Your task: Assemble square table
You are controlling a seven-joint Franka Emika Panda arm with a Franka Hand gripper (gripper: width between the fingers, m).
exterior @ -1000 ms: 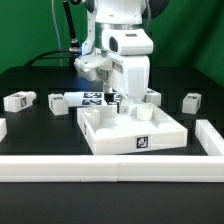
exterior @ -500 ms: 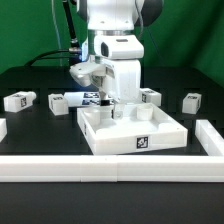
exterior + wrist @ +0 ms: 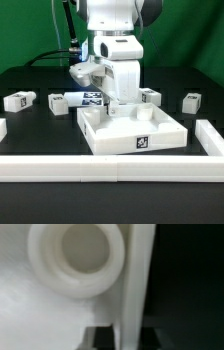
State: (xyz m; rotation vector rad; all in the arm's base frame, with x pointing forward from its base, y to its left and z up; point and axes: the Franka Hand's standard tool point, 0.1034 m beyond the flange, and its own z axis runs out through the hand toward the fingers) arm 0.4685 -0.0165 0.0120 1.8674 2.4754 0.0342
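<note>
The white square table top (image 3: 105, 140) lies tray-side up in the middle of the black surface, with a tag on its front wall. My gripper (image 3: 113, 108) is down at its far wall. In the wrist view my gripper (image 3: 128, 339) has one dark finger (image 3: 100, 337) on each side of the top's raised rim (image 3: 133, 291), pressed against it, beside a round corner hole (image 3: 85, 246). Small white tagged legs lie around: two on the exterior view's left (image 3: 17, 101) (image 3: 58, 104), two on the right (image 3: 150, 97) (image 3: 190, 101).
The marker board (image 3: 92, 98) lies behind the top, partly hidden by the arm. A long white bar (image 3: 110, 167) edges the front of the black surface, with a raised end (image 3: 210, 140) on the exterior view's right. A green backdrop stands behind.
The arm has shifted to the exterior view's left and come down onto the top's far wall over the last second. In the last half second it has hardly moved.
</note>
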